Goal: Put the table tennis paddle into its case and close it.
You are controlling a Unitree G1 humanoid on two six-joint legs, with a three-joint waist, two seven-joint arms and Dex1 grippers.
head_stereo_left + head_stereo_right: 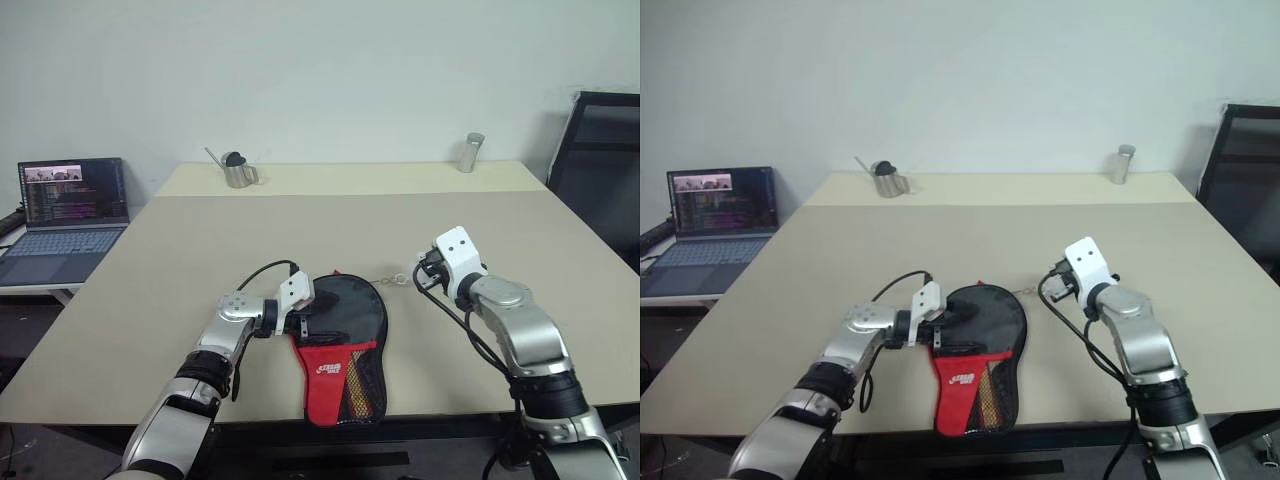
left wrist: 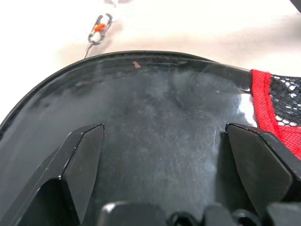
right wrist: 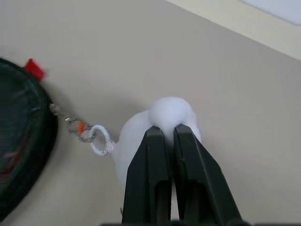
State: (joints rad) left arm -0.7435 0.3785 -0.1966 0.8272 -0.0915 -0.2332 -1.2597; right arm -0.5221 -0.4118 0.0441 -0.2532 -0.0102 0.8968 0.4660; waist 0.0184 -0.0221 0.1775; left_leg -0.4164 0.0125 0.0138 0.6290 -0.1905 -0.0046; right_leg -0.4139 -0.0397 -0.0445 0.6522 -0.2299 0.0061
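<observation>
Two claws of mine work at the near edge of the tan table point(image 1: 200, 240). My left claw point(image 1: 305, 322) is spread wide, one finger point(image 2: 82, 162) on either side over the black rounded head of the case point(image 1: 340, 350), which lies flat with its red end toward six o'clock. My right claw point(image 1: 428, 268), at two o'clock of the case, is clenched on a white pom-pom point(image 3: 164, 117) whose small chain point(image 3: 75, 126) runs to the case's rim.

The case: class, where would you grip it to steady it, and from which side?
Probably the left rim of its black rounded head, from the robot's left: the case lies flat, and the right gripper pinches the white pompom on its right.
</observation>
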